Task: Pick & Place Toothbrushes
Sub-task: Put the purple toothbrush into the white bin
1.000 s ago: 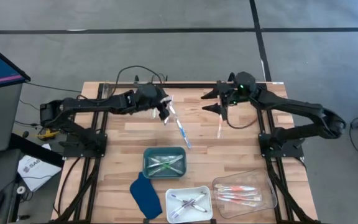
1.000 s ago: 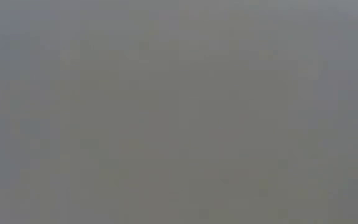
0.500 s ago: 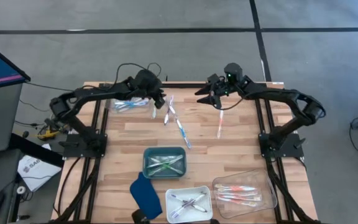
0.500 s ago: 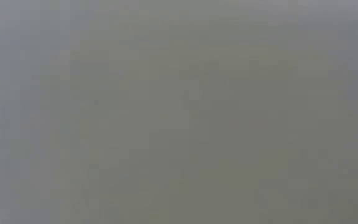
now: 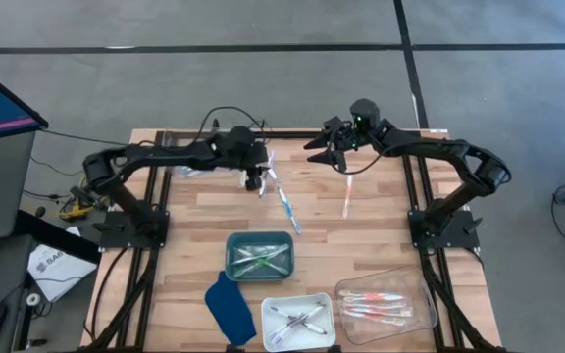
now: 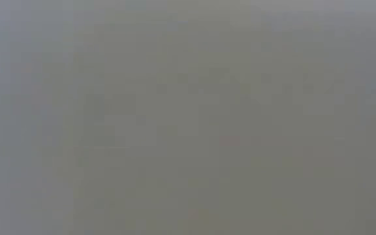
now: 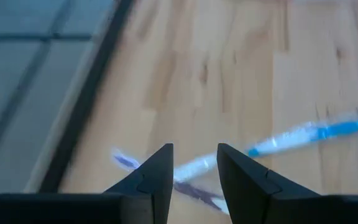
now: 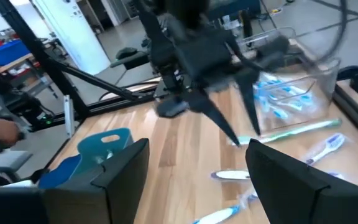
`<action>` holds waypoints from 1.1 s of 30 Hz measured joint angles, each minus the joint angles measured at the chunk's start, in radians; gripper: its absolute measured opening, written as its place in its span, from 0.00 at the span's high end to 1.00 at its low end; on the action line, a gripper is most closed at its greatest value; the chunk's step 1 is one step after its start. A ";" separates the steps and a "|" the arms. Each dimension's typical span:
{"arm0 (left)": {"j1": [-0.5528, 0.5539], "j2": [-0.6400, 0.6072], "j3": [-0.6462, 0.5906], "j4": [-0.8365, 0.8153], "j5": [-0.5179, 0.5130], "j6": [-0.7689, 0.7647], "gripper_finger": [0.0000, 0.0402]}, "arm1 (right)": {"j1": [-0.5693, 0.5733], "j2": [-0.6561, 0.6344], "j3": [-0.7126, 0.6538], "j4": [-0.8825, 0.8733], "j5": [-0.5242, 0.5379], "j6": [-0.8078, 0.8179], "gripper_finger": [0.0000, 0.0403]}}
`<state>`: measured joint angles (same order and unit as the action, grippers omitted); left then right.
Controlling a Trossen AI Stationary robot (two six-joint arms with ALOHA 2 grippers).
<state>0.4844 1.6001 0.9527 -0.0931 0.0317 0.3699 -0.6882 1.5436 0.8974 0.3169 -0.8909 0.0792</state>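
Toothbrushes (image 5: 284, 203) lie loose mid-desk (image 5: 381, 245); left end effector (image 7: 194, 163) hangs over them, fingers apart and empty. Right end effector (image 5: 324, 154) waits nearby, spread wide.

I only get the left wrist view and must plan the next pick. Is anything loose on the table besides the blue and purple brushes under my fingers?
Observer: Yes. A pink brush lies alone on the table, toward the right arm's side.
Operator: Where is the right gripper?
Observer: The right gripper hangs open and empty above the table's far side, close to that pink brush.
Operator: And where do the blue ones go?
Observer: A clear bin by the far left corner already holds blue brushes.
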 joint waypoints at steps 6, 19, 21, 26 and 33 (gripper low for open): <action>-0.037 -0.178 -0.009 0.024 -0.043 -0.067 0.71 | 0.072 0.000 0.000 0.095 0.002 0.000 0.35; -0.036 -0.479 -0.329 0.315 -0.027 -0.192 0.71 | 0.233 -0.005 -0.001 0.169 0.037 -0.121 0.35; -0.035 -0.494 -0.365 0.365 -0.026 -0.195 0.71 | 0.241 -0.005 0.006 0.170 0.146 -0.090 0.35; -0.035 -0.522 -0.421 0.397 -0.025 -0.199 0.71 | 0.228 0.036 0.058 0.125 0.379 0.092 0.35; -0.036 -0.525 -0.461 0.404 -0.024 -0.242 0.71 | 0.230 0.200 0.215 -0.030 0.354 0.244 0.35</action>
<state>0.4482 1.0754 0.4919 0.3104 0.0073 0.1277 -0.4579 1.7435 1.1127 0.2865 -0.5369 0.3229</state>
